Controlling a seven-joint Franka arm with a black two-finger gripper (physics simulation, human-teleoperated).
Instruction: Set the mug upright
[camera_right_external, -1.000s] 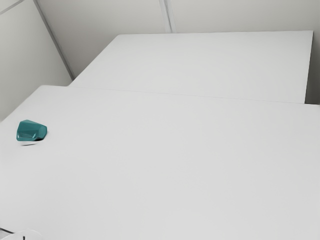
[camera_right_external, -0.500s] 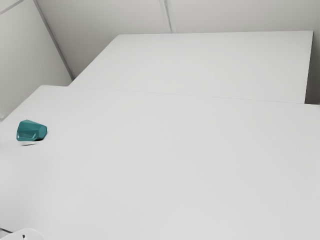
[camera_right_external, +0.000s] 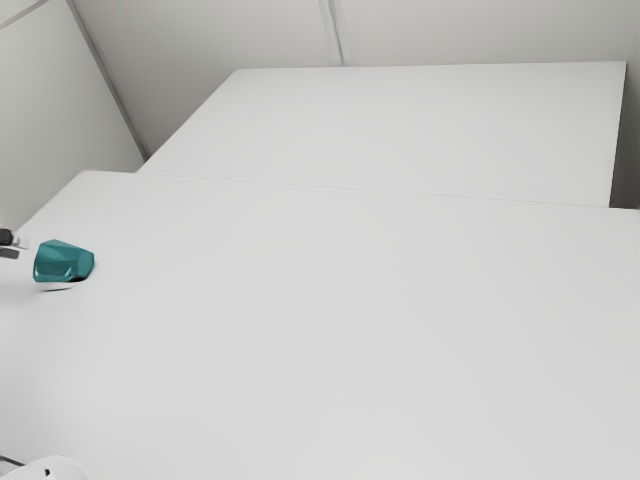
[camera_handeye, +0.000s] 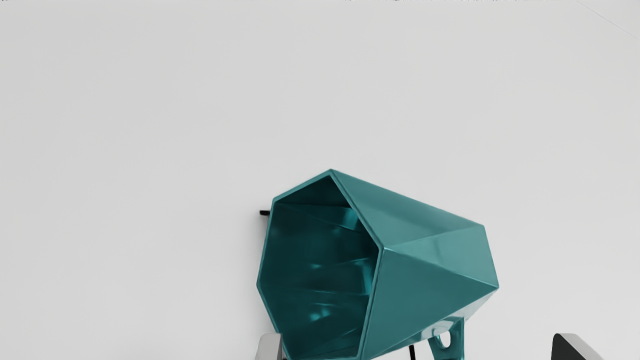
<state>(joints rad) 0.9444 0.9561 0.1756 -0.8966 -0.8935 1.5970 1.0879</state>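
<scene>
The gripper (camera_right_external: 20, 249) stands wide at the exterior view's nine o'clock edge, its fingers (camera_handeye: 270, 347) well apart. Near it, toward three to four o'clock, the teal mug (camera_right_external: 63, 262) lies on its side on the white table (camera_right_external: 350, 330), mouth toward nine o'clock. At six o'clock from the mug sits a rounded white object (camera_right_external: 50, 470).

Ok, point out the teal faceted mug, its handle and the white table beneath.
Teal faceted mug (camera_handeye: 400, 275): wrist view, outer wall.
Pierced teal handle (camera_handeye: 457, 340): wrist view, strip beside the hole.
Smooth white table (camera_right_external: 350, 320): exterior view, bare top.
</scene>
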